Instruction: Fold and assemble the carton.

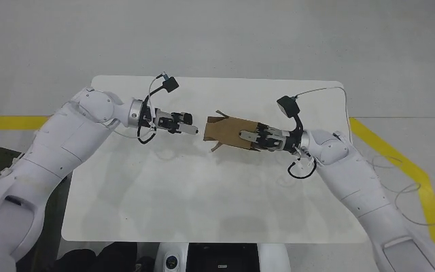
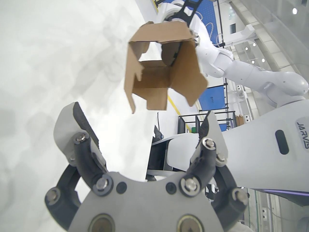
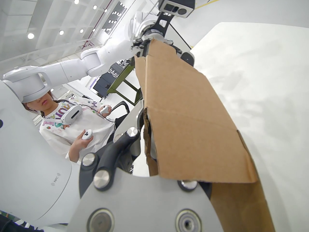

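- Right, nearest the robot: white table point(image 1: 204, 211), bare on this side.
- Right gripper point(image 1: 260, 138) sits over the table's right half and is clamped on one end of the carton point(image 1: 231, 130).
- Right wrist view: a brown carton point(image 3: 183, 112) panel runs straight into the gripper body and covers the fingertips. The table point(image 3: 253, 61) shows past it.
- Left wrist view, looking through the carton point(image 2: 186, 76): one dark right-hand finger point(image 2: 169, 54) is inside the far end, against a wall. So the grip pinches one wall, with one finger inside.
- Carton is plain brown cardboard opened into a rough rectangular tube. It lies roughly level over the middle of the table and is held up off the surface.
- Its open end points at the left arm. The end flaps are unfolded and splay outward, with one hanging down toward the near side.
- Left gripper point(image 1: 196, 128) is level with that open end and just beside it, with a small gap and no contact.
- Left gripper point(image 2: 143, 108) is spread wide and holds nothing. Both dark ribbed pads point(image 2: 82, 119) are bare and face the carton mouth.
- Beyond the table: grey floor with yellow floor tape point(image 1: 20, 122) on both sides.
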Robot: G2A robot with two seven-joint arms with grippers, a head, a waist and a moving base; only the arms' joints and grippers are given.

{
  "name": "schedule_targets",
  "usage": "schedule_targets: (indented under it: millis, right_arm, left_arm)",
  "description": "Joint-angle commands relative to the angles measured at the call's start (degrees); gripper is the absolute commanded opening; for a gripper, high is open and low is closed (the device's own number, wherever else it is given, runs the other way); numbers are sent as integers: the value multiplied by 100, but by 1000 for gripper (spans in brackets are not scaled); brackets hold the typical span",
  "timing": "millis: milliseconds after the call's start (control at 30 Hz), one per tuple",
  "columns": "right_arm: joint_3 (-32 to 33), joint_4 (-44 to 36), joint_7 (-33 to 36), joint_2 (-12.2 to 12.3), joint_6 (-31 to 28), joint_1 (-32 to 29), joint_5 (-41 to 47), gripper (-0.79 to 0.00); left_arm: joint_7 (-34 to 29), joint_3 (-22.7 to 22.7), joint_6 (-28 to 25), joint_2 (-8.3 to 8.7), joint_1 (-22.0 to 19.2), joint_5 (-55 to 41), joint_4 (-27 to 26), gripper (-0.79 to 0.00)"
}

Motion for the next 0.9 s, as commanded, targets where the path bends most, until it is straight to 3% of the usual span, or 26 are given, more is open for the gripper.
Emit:
schedule_targets:
  millis: [0, 367, 867]
  right_arm:
    - [-18, -76, -6, 12, -6, -20, 92, -785]
    - [-230, -422, -10, 37, -10, 0, 359, -785]
    - [-549, -365, -124, -23, -123, 179, 557, -785]
  left_arm:
    - [-13, 21, 13, -25, -26, 256, 78, 0]
    - [217, -117, 37, -201, 38, 479, 378, 0]
    - [-38, -297, 38, -397, 70, 538, 286, 0]
